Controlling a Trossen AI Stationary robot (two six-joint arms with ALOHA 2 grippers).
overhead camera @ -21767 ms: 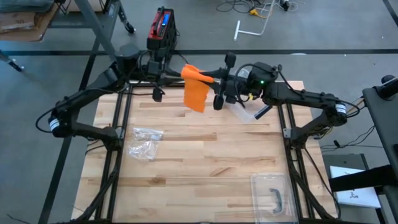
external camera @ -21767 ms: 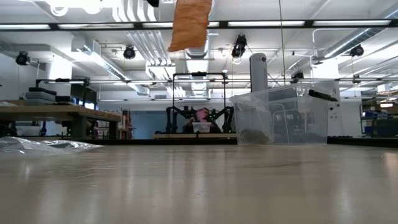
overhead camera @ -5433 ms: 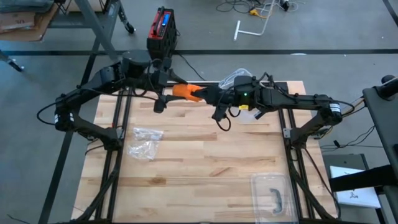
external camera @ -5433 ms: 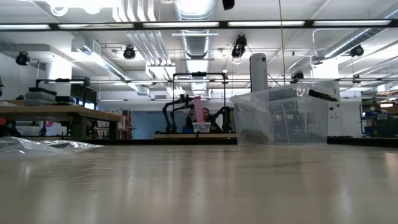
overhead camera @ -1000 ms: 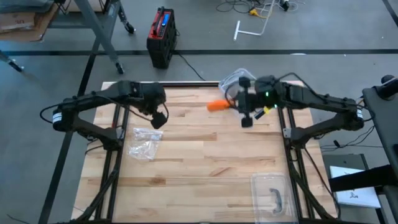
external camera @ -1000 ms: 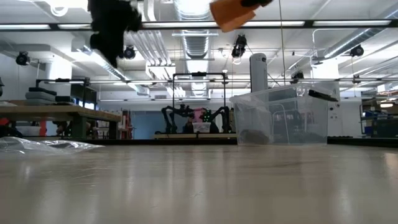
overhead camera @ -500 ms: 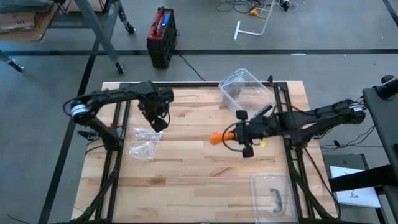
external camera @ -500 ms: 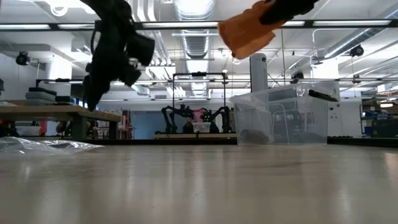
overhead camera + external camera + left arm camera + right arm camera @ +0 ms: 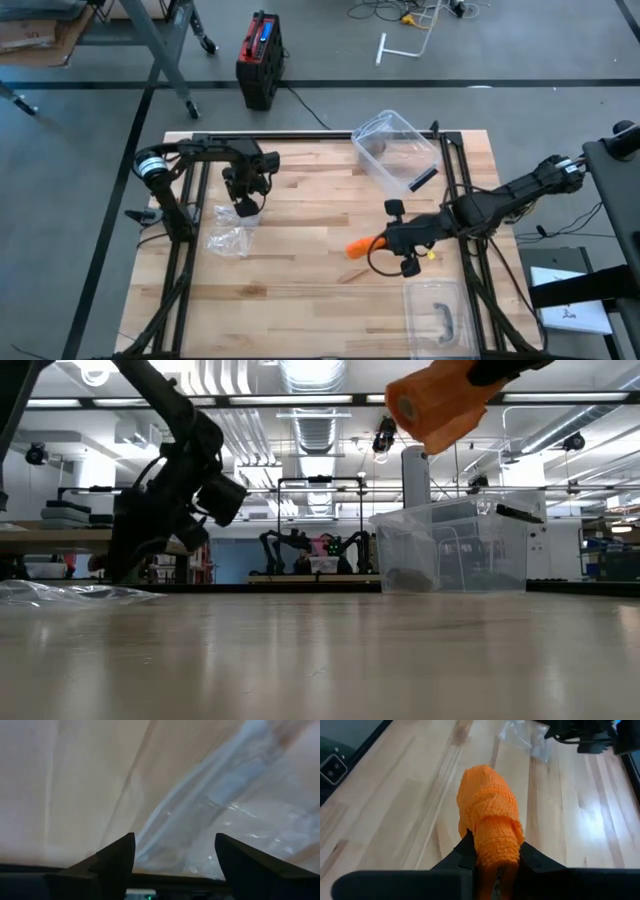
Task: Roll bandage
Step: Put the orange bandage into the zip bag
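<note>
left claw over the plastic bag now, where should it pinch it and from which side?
Probably from straight above: the plastic bag lies flat and crumpled on the table. Pinch a raised fold at its near-top edge, just under the open left claw.

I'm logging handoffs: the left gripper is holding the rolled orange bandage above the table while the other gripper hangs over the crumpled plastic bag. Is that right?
Not quite: the arms are swapped. The right gripper is shut on the rolled orange bandage, as the right wrist view shows; the low view shows it above the table. The left gripper, open, hangs over the crumpled plastic bag.
</note>
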